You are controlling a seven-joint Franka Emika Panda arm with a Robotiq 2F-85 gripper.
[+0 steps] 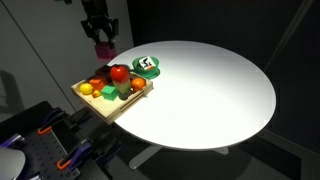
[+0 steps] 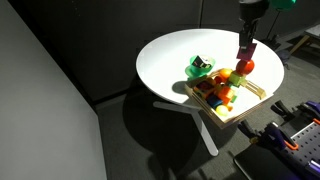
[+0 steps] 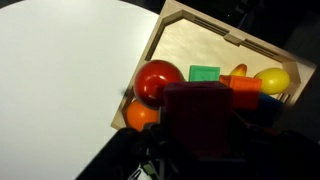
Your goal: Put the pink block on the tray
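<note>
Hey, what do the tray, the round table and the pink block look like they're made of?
Tray: pale wood, probably plywood, matte; tan face, raised cut rim. Table: smooth white top, no grain; laminate or painted board, cannot tell which. Pink block, held in the gripper: flat even colour, square edges; painted wood or plastic, unclear.

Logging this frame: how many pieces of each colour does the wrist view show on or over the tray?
Red: 1, red ball
Green: 1, green block
Orange: 2, orange ball and orange piece
Yellow: 2, yellow ball and small yellowish piece
Pink: 1, pink block, held in the gripper
Blue: 1, blue block
Total: 8
</note>
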